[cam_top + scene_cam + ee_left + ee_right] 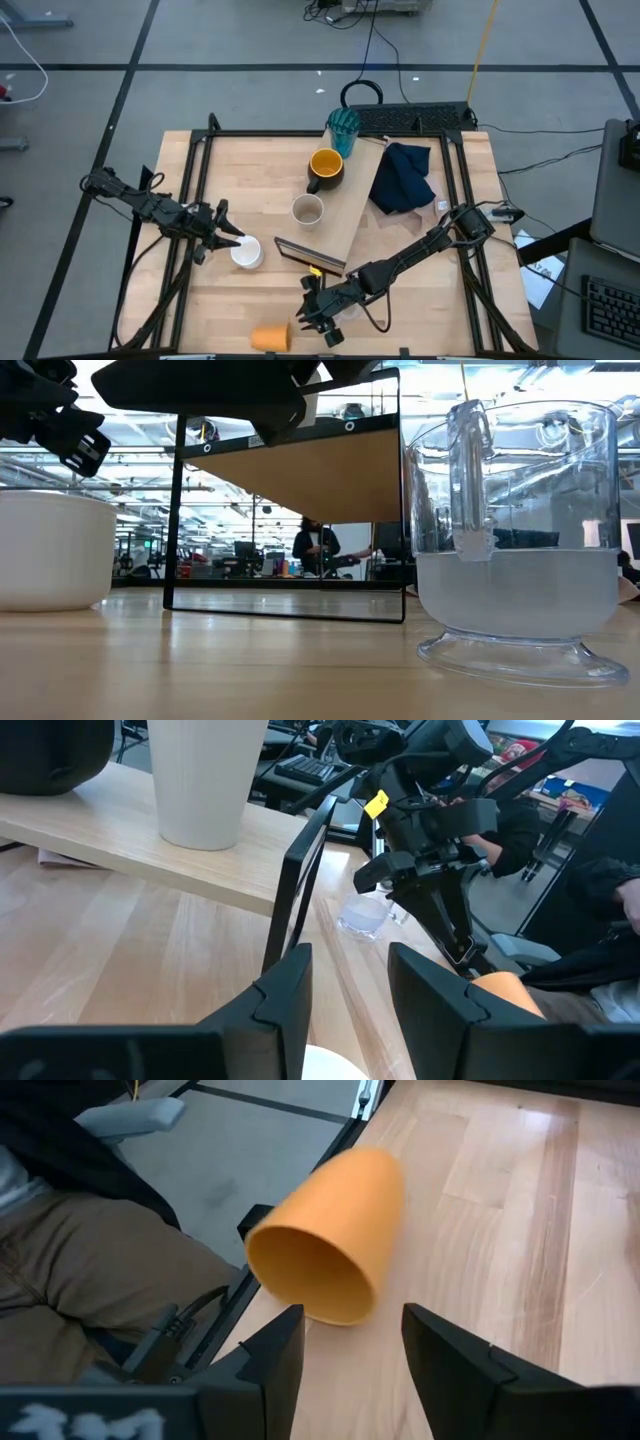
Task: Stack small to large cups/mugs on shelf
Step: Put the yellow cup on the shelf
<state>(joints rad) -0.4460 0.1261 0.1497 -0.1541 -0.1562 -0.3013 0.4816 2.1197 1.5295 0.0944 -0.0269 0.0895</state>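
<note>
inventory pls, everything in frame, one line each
Shelf: 1, light wood, centre, tilted.
Teal tumbler: 1, shelf's far end.
Dark mug: 1, yellow inside, on shelf.
Beige cup: 1, on shelf.
White mug: 1, at left claw.
Orange cup: 1, on its side, near edge.
Clear glass: 1, near right claw.
Navy cloth: 1, right of shelf.
Left claw: open, at white mug.
Right claw: open, facing orange cup.

High view looks straight down on the bench (pixel 240 170); low view sits at bench-top level, beside the clear glass (pixel 520 530).
</note>
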